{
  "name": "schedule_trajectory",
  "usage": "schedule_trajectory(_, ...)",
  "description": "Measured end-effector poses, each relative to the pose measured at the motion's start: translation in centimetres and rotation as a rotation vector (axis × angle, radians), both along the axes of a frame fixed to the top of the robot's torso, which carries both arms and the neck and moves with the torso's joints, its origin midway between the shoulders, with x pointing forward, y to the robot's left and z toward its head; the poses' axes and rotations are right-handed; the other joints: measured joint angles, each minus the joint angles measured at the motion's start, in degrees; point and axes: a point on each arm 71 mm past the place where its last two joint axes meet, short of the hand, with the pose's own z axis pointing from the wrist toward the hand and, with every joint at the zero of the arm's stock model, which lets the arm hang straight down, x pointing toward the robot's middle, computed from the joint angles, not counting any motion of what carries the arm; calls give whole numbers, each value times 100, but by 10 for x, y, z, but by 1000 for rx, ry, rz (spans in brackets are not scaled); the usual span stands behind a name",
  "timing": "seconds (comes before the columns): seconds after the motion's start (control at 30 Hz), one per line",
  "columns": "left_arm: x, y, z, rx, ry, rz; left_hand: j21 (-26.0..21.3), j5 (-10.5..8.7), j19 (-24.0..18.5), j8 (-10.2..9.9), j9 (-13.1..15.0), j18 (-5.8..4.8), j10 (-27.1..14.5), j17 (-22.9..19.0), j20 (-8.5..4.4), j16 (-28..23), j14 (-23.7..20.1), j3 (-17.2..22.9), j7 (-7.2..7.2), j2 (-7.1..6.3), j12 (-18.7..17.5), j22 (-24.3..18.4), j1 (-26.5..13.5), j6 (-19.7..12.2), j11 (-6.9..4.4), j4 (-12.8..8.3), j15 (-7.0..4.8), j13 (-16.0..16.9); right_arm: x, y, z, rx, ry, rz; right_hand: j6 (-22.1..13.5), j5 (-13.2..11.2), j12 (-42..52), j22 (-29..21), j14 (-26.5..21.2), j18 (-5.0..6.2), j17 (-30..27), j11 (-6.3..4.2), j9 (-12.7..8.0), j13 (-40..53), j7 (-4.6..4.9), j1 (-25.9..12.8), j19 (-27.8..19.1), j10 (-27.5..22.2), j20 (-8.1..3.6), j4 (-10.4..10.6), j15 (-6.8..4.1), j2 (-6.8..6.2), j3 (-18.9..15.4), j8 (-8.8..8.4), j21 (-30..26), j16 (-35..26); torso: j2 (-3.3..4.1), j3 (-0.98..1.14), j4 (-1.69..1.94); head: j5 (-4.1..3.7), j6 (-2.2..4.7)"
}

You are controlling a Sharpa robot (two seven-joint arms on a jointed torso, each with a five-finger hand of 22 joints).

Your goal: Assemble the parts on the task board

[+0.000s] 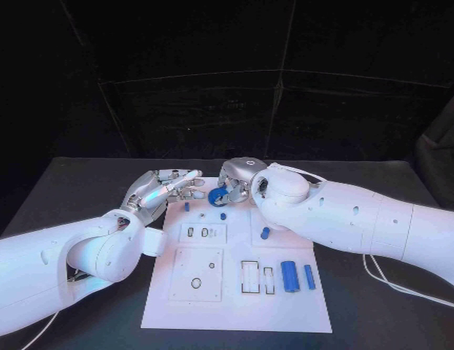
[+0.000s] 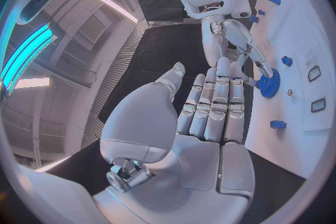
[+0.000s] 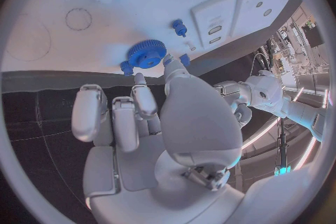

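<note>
Unlabelled task board (image 1: 238, 306), right hand (image 1: 240, 181) pinching blue gear (image 1: 220, 195)

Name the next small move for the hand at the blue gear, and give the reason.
Probably lower the blue gear onto the task board: the right hand pinches it at the board's far edge, while the left hand waits open beside it.

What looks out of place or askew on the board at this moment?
Nothing looks spilled or damaged. The blue gear sits at the far edge of the white board, with the right hand at it; whether it is gripped is unclear. The left hand hovers open beside it. Two blue cylinders lie loose near the slots, not yet assembled.
</note>
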Motion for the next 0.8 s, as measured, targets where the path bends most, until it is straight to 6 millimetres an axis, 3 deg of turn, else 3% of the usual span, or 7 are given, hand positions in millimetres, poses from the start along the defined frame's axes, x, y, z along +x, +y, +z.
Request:
schedule_trajectory(0.33, 0, 0, 0, 1, 0, 1, 0, 0, 0, 0, 0, 0, 0, -1, 0, 0, 0, 0, 0, 0, 0, 0, 0, 0, 0, 0, 0, 0, -1, -2, 0, 2, -1, 1, 38, 0, 0, 19, 0, 0, -1, 0, 6, 8, -37, 51, 0, 0, 0, 0, 0, 51, 0, 0, 0, 0, 0, 0, 0, -9, -5)
schedule_trajectory(0.57, 1, 1, 0, 1, 0, 2, 0, 0, 0, 0, 0, 0, 0, 4, 0, 0, 0, 0, 0, 22, 0, -5, 22, 0, 0, 0, 0, 0, 0, -11, 1, 13, -10, -14, -132, 28, -67, -26, -13, 0, -1, 31, -22, -68, 40, 51, 0, -32, 0, 44, 13, 51, -45, -23, 0, 0, 0, 0, 0, -21, 5)
schedule_trajectory(0.7, 1, 1, 0, 2, 0, 3, 0, 0, 0, 0, 0, 0, 0, 4, 0, 0, 0, 0, 0, 22, 0, -4, 22, 0, 0, 0, 0, 0, -4, -32, 3, 49, -22, -24, -139, 227, -67, -35, -21, 0, -1, 31, -18, -26, 34, 130, 0, -32, 0, 68, 21, 130, -22, -22, 0, 0, -1, 1, 0, -41, 44)
schedule_trajectory(0.8, 1, 3, 0, 3, 0, 5, 0, 0, 0, 0, 0, 0, 0, 4, 0, 0, 0, 0, 0, 22, 0, -4, 22, 0, 0, 0, 0, 0, -6, -64, 4, 97, -15, -35, -138, 273, -63, -103, -21, 0, -2, 31, -9, -7, 34, 310, -31, -32, 31, -36, 21, 211, 53, -22, -32, 0, -5, 5, -10, -51, 66)
